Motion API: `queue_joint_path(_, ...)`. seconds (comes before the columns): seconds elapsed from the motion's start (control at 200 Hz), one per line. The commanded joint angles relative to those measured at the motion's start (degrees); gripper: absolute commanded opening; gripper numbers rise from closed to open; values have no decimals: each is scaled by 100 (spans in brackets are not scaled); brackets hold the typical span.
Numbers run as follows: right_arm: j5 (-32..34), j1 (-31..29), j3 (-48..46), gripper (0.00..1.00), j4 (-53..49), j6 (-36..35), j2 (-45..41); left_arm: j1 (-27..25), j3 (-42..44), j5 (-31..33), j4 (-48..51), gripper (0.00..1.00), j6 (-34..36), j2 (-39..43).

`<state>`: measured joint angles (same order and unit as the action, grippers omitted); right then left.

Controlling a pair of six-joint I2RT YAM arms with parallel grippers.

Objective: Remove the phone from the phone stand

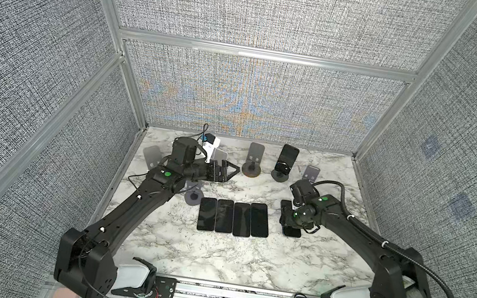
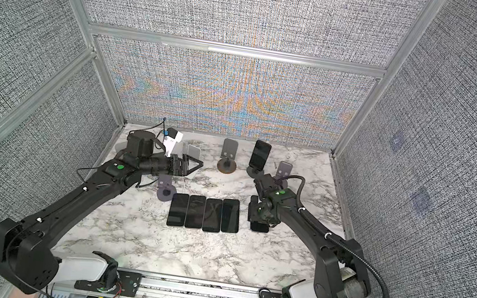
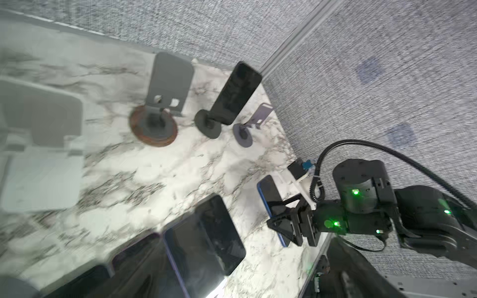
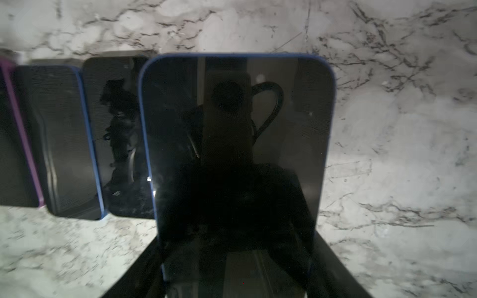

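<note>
A black phone (image 1: 288, 158) leans upright on a dark round-based phone stand (image 1: 279, 175) at the back of the marble table, touched by neither gripper; the left wrist view shows it too (image 3: 236, 93). My right gripper (image 1: 292, 220) is shut on a second phone, blue-edged (image 4: 236, 134), gripping its long sides low over the table just right of the row of phones. Whether that phone touches the table I cannot tell. My left gripper (image 1: 227, 170) hovers at the back left, turned sideways, open and empty.
Several phones (image 1: 233, 218) lie face up side by side mid-table. Empty stands: one on a rusty base (image 1: 253, 161), one purple-grey (image 1: 312, 173), one white (image 1: 220, 155), and two grey (image 1: 152, 156), (image 1: 193, 196). Fabric walls enclose three sides.
</note>
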<state>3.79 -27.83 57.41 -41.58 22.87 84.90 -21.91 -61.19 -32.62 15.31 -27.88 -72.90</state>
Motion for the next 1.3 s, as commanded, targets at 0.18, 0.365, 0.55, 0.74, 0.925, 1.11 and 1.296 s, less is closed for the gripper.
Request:
queue_joint_path(0.18,522,-242,1,46,780,99,658,125,205,237,744,99,733,184)
queue_joint_path(0.365,431,-380,3,49,986,137,994,232,-23,504,1502,99,1234,204)
queue_joint_path(0.55,231,-416,-1,51,1149,191,1167,341,283,164,1082,99,990,222)
queue_joint_path(0.74,127,-419,-1,57,1134,278,1307,389,317,204,1141,99,1039,234)
queue_joint_path(0.925,-57,-421,3,64,1168,292,1325,415,309,187,1158,99,1074,234)
queue_joint_path(1.11,-199,-416,-1,75,1100,265,1335,424,307,186,1202,99,1115,235)
queue_joint_path(1.296,-295,-416,6,79,1091,235,1371,424,318,186,1215,99,1123,234)
